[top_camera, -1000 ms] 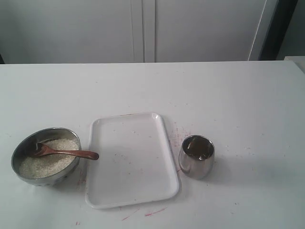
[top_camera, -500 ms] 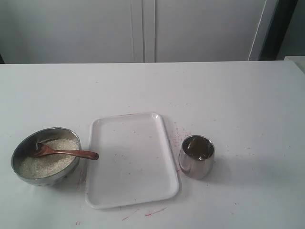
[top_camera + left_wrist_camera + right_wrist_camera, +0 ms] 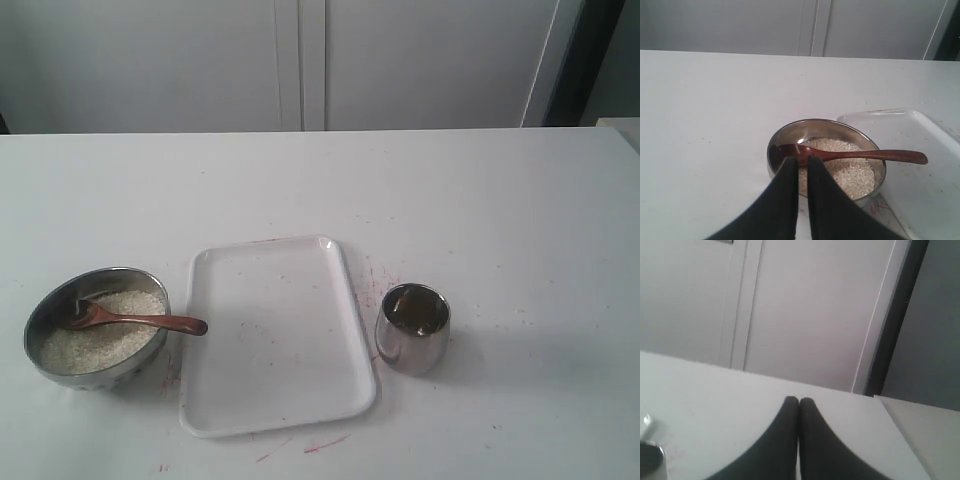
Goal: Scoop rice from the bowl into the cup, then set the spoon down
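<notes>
"2 grippers to cover: how does the left gripper (image 3: 801, 162) stand?"

"Its 2 dark fingers (image 3: 785, 190) are drawn almost together with only a sliver between them, and they grip nothing. Its wrist camera looks over them at the bowl (image 3: 790, 134). The tips overlap the bowl's rim and the oval end of the spoon (image 3: 865, 155), but I cannot tell whether they touch either."

"And the right gripper (image 3: 799, 401)?"

"Clenched, with its fingers pressed tip to tip and nothing held. It is over the white table (image 3: 715, 390), facing pale cabinet doors (image 3: 805, 300)."

"Where is the spoon, exactly?"

"Lying in the bowl. In the exterior view its oval end rests on the rice (image 3: 105, 342) toward the bowl's left side. The handle runs right, crosses the rim and reaches over the left edge of the tray (image 3: 275, 340)."

"How much rice?"

"1 mound of white grains covers the bottom of the bowl. Bare steel wall shows above it."

"And the cup (image 3: 412, 345)?"

"Upright on the table, just beside the tray's right edge, toward its near corner. Whether the 2 touch I cannot tell. The inside looks dark, and I cannot make out any grains in it."

"So how are the 3 pieces laid out?"

"Bowl on the left, white tray in the middle, cup on the right, so the tray lies between bowl and cup. Some faint red marks (image 3: 375, 285) speckle the table around the tray, mostly near the cup and along the near edge"
</notes>
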Controlling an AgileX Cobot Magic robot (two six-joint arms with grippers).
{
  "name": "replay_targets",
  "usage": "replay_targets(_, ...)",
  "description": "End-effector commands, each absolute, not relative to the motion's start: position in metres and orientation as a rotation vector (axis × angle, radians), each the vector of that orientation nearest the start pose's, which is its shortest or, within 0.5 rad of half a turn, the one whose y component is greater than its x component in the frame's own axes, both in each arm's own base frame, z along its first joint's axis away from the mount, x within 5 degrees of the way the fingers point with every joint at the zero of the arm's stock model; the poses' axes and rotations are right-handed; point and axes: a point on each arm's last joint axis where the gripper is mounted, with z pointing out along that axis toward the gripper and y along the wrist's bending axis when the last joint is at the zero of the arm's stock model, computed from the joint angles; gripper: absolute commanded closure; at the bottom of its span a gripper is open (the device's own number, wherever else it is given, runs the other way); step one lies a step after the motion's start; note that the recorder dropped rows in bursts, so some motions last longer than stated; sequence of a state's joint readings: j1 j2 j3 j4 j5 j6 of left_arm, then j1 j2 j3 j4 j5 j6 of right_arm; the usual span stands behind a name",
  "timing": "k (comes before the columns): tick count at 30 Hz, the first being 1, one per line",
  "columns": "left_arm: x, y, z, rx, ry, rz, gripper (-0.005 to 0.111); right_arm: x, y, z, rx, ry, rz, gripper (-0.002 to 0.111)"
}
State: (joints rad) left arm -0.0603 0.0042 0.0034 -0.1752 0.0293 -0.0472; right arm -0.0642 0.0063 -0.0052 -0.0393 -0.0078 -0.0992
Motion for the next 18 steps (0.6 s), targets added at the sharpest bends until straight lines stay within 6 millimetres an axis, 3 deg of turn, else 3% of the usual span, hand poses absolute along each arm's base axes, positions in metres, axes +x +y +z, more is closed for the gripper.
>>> replay_targets(1,0.056,-0.004,0.211,-0.126,1.506,-0.241,0.092,0.054,-0.003,0.226,0.132,1.339,0.057,0.108)
replay_targets(6,0.056,-0.004,0.211,-0.126,1.506,-0.241,0.092,0.051,-0.003,0.236,0.247,1.204,0.248,0.108)
replay_targets(10,0.056,-0.004,0.211,-0.126,1.506,-0.241,0.092,0.051,-0.003,0.235,0.451,1.166,0.537,0.108)
replay_targets(14,0.056,-0.004,0.211,-0.126,1.506,-0.241,0.092,0.051,-0.003,0.237,0.519,1.125,0.653,0.108)
replay_targets(16,0.056,-0.004,0.211,-0.126,1.506,-0.241,0.092,0.05,-0.001,0.238,0.501,1.122,0.659,0.108)
replay_targets(18,0.056,-0.004,0.211,-0.126,1.506,-0.241,0.092,0.044,0.004,0.259,0.35,1.073,0.606,0.108)
